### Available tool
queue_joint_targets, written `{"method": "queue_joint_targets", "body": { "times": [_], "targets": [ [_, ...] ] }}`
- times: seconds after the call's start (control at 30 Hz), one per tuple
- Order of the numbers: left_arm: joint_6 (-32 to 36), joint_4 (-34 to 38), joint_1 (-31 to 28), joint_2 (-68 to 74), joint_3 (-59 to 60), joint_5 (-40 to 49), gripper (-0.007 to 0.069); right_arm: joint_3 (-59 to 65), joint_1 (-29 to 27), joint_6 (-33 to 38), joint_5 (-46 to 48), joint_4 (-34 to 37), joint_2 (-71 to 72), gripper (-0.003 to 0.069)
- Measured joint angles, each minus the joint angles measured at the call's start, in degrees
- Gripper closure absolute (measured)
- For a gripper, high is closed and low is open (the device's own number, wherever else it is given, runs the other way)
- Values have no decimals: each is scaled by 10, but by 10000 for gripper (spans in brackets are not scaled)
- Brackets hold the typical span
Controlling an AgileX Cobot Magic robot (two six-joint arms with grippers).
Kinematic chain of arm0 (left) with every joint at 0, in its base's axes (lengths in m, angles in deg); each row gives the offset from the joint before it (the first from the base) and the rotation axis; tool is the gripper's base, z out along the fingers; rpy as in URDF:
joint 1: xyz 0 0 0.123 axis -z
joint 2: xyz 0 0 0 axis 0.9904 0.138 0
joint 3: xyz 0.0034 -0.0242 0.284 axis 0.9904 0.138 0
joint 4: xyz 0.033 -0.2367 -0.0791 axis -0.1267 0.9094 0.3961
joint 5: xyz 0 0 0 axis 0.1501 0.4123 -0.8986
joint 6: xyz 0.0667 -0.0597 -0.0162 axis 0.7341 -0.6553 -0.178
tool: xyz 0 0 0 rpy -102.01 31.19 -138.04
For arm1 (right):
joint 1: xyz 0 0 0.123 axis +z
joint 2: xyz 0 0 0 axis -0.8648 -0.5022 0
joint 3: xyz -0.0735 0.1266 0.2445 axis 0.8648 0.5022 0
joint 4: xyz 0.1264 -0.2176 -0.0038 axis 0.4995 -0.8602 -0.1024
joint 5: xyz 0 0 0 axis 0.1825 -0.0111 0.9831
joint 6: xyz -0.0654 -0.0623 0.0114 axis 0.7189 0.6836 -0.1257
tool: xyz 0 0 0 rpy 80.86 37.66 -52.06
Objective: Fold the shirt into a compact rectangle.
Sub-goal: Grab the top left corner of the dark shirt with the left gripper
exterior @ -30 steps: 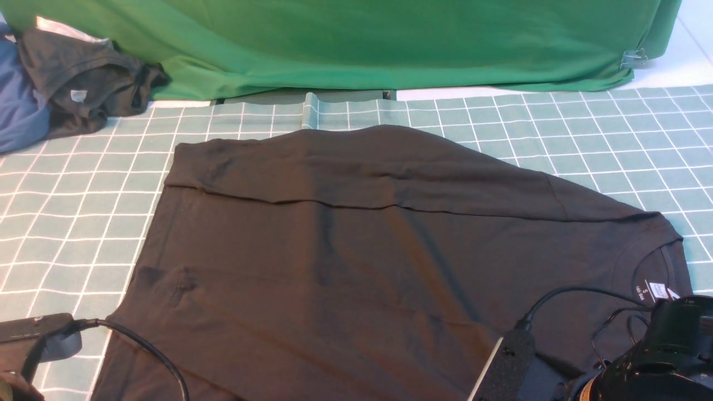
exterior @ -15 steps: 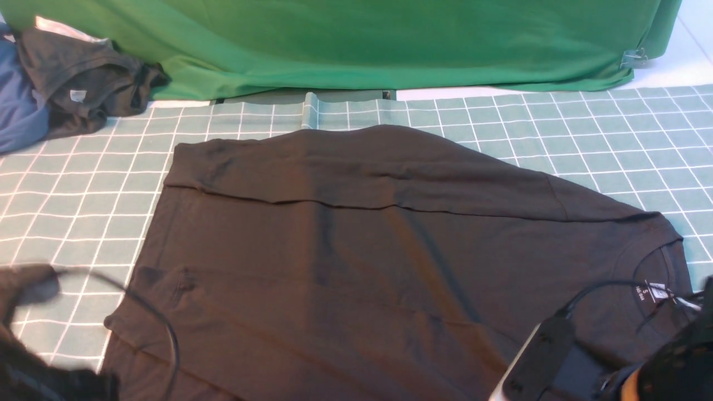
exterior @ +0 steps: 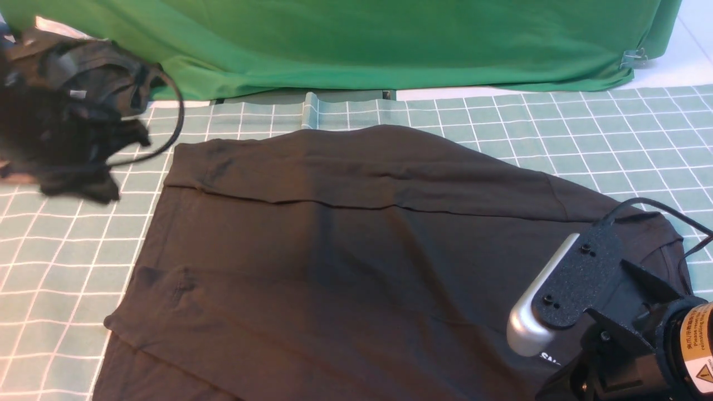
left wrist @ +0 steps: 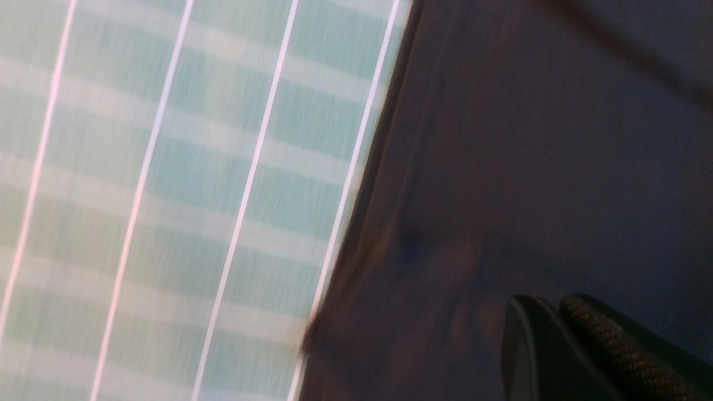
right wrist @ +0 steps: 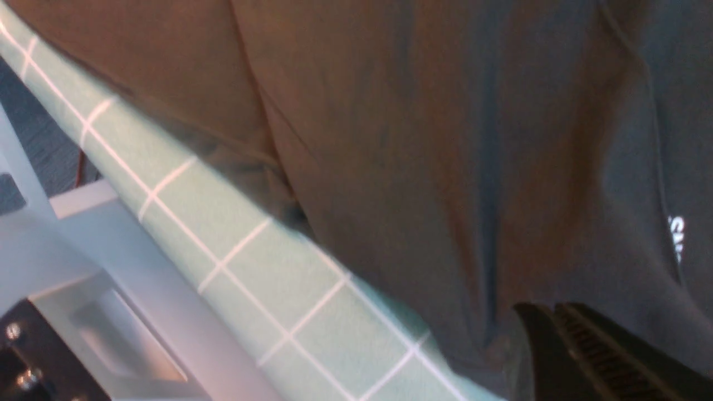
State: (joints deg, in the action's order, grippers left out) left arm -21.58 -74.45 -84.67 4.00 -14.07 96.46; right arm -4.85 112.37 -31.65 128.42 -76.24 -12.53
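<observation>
My right end effector (right wrist: 557, 314) is lifting over the collar end of the shirt (exterior: 345, 250); gap, cannot tell. Shirt is lying on the worktop (exterior: 557, 122), far sleeve folded in. My left end effector (left wrist: 548, 306), gap unreadable, is swinging beside its far hem corner; next fold pending.

Robotics lab bench: green backdrop cloth (exterior: 356, 39), white-gridded teal mat (exterior: 557, 128), arm-mounted camera (exterior: 562, 289).
</observation>
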Motion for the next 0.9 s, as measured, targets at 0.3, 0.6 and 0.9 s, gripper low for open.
{"method": "queue_joint_targets", "body": {
  "times": [0.3,0.6,0.9],
  "targets": [
    [12,17,-2,219,-151,-26,382,-1,0,0,-9,0,0,638],
    [-50,48,-2,312,-206,-54,81,-1,-1,-2,-9,0,0,636],
    [-79,56,-2,329,-208,-109,141,-1,-1,-2,-9,0,0,629]
  ]
}}
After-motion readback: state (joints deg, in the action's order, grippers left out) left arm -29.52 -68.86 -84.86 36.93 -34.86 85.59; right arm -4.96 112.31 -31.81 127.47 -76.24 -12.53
